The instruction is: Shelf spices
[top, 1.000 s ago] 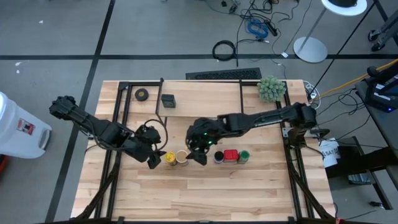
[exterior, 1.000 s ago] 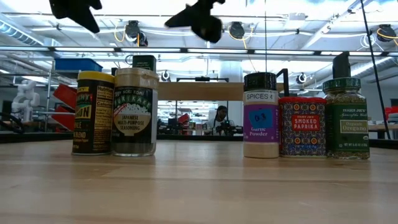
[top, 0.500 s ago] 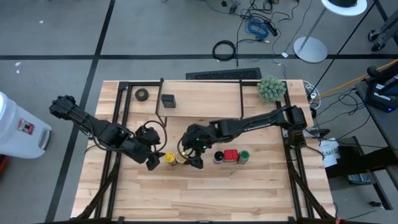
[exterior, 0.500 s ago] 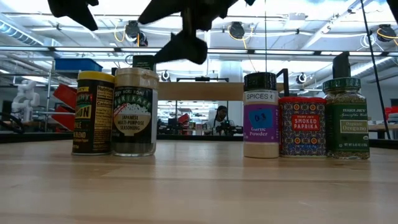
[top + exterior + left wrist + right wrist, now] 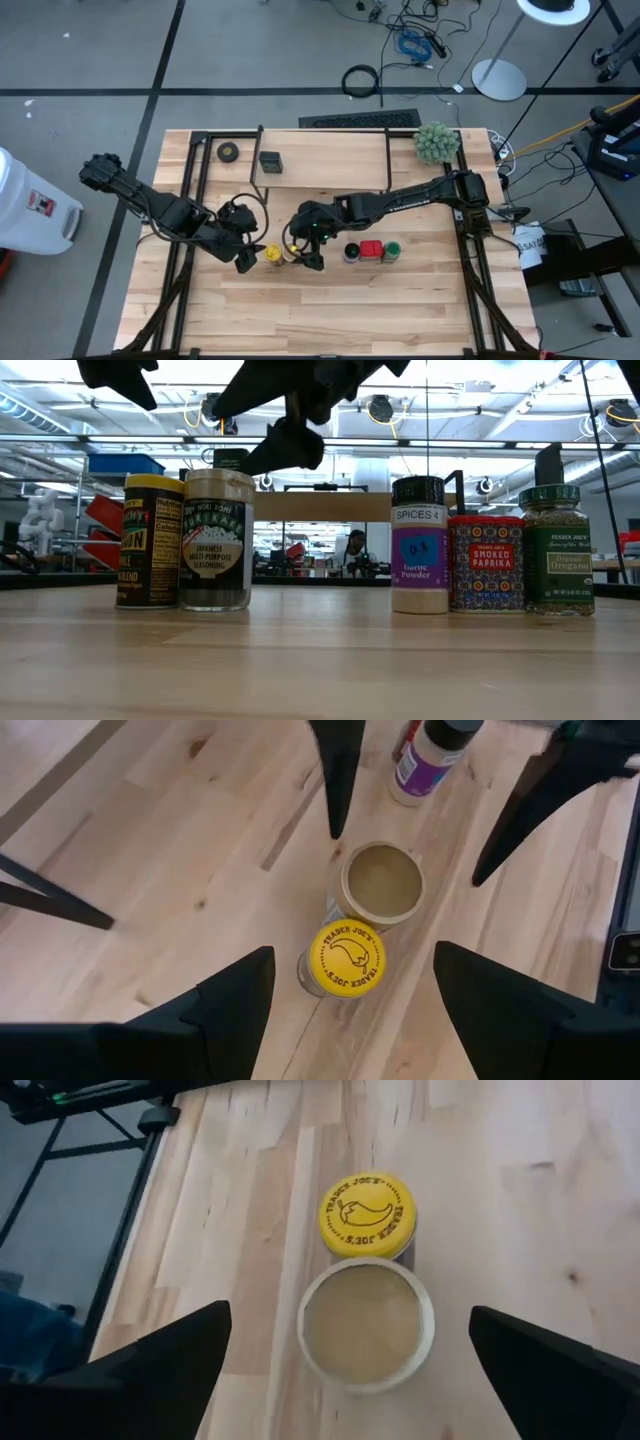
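Spices stand in a row on the counter: yellow-lidded jar touching the tan-lidded jar, then, apart from them, the black-lidded jar, red square tin and green-lidded jar. Directly over the tan-lidded jar hangs the right gripper, fingers spread wide to either side of the lid (not touching it), its arm reaching in low across the counter. Beside the yellow-lidded jar the left gripper hovers, released too. Behind the row, the dark boxy tin sits on the shelf.
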Robot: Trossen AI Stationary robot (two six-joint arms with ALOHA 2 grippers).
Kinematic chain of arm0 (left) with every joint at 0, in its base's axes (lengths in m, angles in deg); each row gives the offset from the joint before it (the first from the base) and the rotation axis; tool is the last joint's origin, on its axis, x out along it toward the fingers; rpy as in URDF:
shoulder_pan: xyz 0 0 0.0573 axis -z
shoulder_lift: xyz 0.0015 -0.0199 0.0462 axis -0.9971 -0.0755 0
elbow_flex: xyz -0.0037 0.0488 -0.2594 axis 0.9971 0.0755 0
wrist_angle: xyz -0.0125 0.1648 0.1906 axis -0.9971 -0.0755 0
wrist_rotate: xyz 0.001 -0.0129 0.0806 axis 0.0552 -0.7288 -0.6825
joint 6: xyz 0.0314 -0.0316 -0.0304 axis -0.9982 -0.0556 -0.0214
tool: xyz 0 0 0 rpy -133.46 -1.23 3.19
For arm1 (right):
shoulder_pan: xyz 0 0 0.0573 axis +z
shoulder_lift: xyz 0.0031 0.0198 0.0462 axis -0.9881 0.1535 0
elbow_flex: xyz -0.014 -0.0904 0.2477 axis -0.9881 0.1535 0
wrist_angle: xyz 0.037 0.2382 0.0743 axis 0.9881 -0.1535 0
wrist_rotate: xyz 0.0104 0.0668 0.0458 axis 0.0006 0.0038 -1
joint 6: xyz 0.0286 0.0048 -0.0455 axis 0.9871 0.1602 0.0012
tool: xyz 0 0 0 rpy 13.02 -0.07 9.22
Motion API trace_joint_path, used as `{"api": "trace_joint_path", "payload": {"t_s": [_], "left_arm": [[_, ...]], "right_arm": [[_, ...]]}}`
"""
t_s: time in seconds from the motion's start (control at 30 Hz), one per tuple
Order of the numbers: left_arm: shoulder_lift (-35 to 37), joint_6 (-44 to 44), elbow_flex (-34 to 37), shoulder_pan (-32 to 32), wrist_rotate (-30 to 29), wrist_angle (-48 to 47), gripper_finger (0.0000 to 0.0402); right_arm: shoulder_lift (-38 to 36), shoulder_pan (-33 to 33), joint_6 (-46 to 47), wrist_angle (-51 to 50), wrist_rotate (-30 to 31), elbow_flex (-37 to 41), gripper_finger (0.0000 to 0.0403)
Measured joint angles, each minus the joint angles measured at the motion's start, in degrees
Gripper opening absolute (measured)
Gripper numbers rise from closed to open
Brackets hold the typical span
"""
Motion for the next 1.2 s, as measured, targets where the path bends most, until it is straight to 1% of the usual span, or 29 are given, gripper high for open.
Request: {"api": "trace_joint_path", "payload": {"t_s": [0.13,0.27,0.43,0.53,0.6,0.73,0.83,1.03,1.13,1.2], "left_arm": [[0.00,0.13,0.00,0.00,0.00,0.02,0.0283],[-0.02,0.02,0.00,-0.17,-0.09,-0.01,0.0283],[-0.04,0.02,0.00,-0.30,-0.56,-0.01,0.0283],[0.11,-0.13,-0.18,-1.20,-2.97,-0.24,0.0283],[0.78,-2.40,-1.17,-2.91,-3.86,-0.70,0.0283],[2.77,-10.08,-4.64,-8.82,-4.63,-0.51,0.0283],[4.10,-18.03,-7.51,-14.37,-4.70,-0.50,0.0283],[4.59,-39.89,-11.86,-27.73,-4.49,-0.29,0.0283],[4.62,-51.19,-12.00,-34.42,1.16,-0.02,0.0283],[4.00,-55.48,-11.99,-38.64,5.37,-0.01,0.0283]], "right_arm": [[0.11,0.15,-1.64,0.20,0.08,-0.02,0.0399],[0.99,0.69,-3.33,0.08,1.64,-0.02,0.0400],[1.72,0.67,-2.67,-0.77,2.64,-0.02,0.0400],[1.80,0.61,-2.68,-0.54,2.71,0.01,0.0400],[1.69,0.61,-2.68,-0.46,2.71,0.00,0.0398],[1.71,0.66,-2.31,-0.49,2.69,0.00,0.0393],[1.55,0.66,-0.16,-0.25,2.75,0.00,0.0392],[0.97,0.70,1.36,-0.89,3.06,-2.36,0.0392],[0.97,0.70,1.38,-3.03,3.06,-4.36,0.0392],[0.95,0.70,1.28,-4.37,3.06,-5.93,0.0391]]}}
